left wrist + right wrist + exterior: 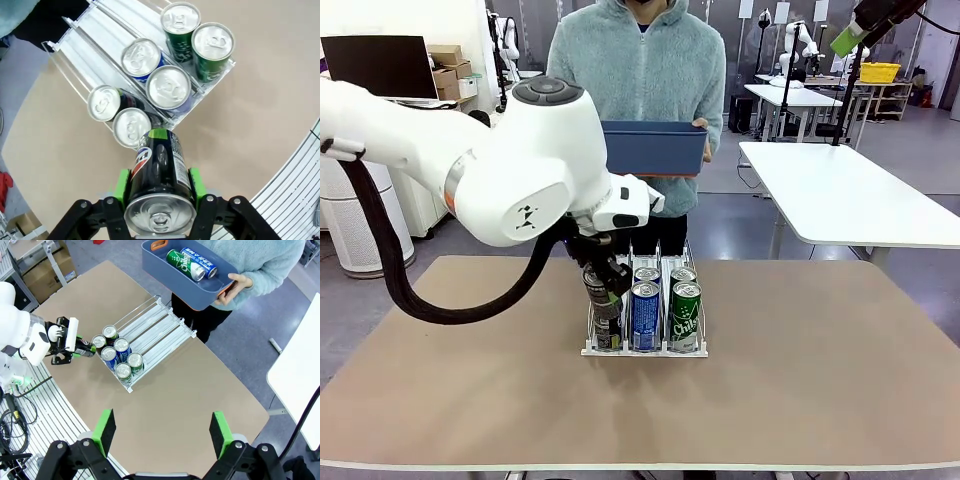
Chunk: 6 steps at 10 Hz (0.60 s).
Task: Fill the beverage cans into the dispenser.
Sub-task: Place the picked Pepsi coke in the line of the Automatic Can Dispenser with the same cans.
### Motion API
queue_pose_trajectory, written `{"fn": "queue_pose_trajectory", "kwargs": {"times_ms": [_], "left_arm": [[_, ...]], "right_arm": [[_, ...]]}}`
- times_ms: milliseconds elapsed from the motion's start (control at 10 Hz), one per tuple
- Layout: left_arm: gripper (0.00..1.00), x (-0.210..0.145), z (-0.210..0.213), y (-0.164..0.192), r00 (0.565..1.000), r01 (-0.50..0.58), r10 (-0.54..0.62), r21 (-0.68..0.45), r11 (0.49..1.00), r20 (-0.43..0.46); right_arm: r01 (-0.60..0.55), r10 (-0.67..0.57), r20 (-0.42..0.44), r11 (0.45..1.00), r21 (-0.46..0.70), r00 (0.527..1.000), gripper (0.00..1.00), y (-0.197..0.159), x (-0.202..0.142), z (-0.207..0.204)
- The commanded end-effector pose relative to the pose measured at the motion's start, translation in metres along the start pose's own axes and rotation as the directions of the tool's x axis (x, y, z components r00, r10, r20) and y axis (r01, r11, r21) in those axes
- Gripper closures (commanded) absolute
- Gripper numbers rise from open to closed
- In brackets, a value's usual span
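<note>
My left gripper (pixel 159 186) is shut on a dark beverage can (pixel 159 172), its silver top facing the wrist camera. In the front view this dark can (pixel 599 289) hangs tilted over the front of the left lane of the white dispenser (pixel 592 350). The dispenser (pixel 87 45) holds two dark cans (pixel 131 127), two blue cans (pixel 168 87) and two green cans (pixel 212 43), all upright near its front lip. High above the table, my right gripper (pixel 162 432) is open with nothing between its fingers. One green pad (pixel 846 40) shows at the top right of the front view.
A person stands at the far side and holds a blue bin (pixel 175 281) with a green can (pixel 181 260) and a blue can (pixel 200 262) lying in it. The blue bin (pixel 653 148) is above the table's far edge. A white table (pixel 850 195) stands at the right.
</note>
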<state>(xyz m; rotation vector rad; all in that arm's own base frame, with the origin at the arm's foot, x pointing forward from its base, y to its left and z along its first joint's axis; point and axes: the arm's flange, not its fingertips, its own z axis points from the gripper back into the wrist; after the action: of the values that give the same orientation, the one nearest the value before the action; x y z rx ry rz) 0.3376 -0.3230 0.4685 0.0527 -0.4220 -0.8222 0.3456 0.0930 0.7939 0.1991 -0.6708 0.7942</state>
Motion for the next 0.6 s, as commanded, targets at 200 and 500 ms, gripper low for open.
{"fn": "queue_pose_trajectory", "kwargs": {"times_ms": [200,500], "left_arm": [[0.42,-0.015,-0.014,-0.002,1.0,0.023,-0.023,-0.076,0.997,0.006],[0.42,-0.022,-0.016,-0.001,1.0,0.015,-0.016,-0.07,0.997,-0.012]], "right_arm": [[0.009,-0.009,0.001,1.0,0.0,1.0,0.0,0.0,0.0,0.0],[0.009,-0.009,0.001,1.0,0.0,1.0,0.0,0.0,0.0,0.0]]}}
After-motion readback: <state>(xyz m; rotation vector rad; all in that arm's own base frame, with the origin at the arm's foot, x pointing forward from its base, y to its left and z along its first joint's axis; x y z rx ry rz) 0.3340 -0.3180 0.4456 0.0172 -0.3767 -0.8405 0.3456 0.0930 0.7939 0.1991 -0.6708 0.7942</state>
